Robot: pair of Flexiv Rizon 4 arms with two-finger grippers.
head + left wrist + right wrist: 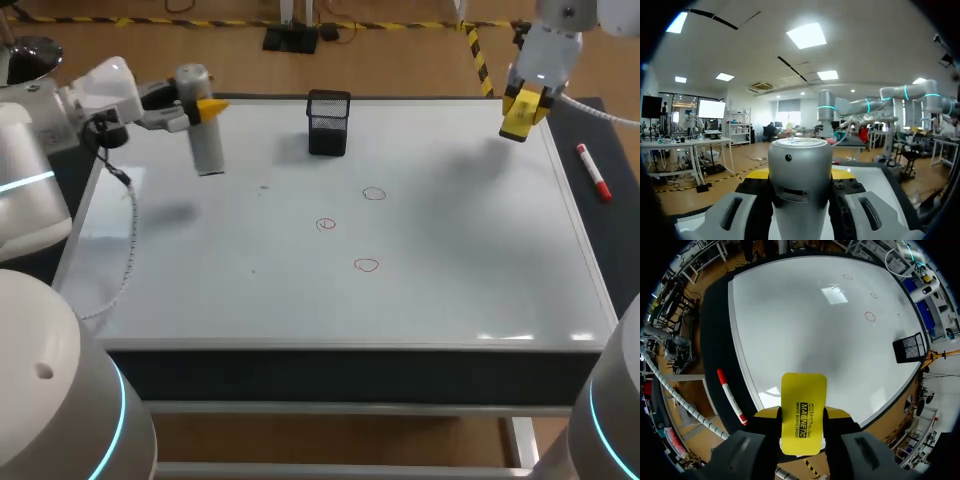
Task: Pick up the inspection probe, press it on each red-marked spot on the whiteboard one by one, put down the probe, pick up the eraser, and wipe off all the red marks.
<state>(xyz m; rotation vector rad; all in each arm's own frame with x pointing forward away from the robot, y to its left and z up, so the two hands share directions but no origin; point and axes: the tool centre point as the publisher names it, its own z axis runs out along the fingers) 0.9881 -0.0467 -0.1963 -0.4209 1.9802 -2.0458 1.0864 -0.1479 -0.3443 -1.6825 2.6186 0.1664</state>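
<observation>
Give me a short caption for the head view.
Left gripper holds the grey probe over the whiteboard, right gripper holds the yellow eraser; three red circles unwiped.

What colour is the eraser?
The eraser is yellow, best seen in the right wrist view.

Left wrist view: grey metal cylindrical probe (800, 170) fills the left hand (800, 175) and covers most of its yellow fingertips (759, 174). Probe's lower end cut off at the edge. Flat white whiteboard (875, 182) mostly hidden behind it.

Right wrist view: yellow rectangular eraser (803, 405) covers the tips of the right hand (802, 415). Its near end is visible between the finger bodies, wiping face unseen.

Head view: eraser and yellow tips merge, can't separate. Black mesh holder (329, 122): inside can't tell. Small red circle marks (367, 264): contents too small to tell. Tiny dark specks (262, 187) on board: unidentifiable. Dark table (300, 375): near corners hidden behind white arm bases (50, 400).
</observation>
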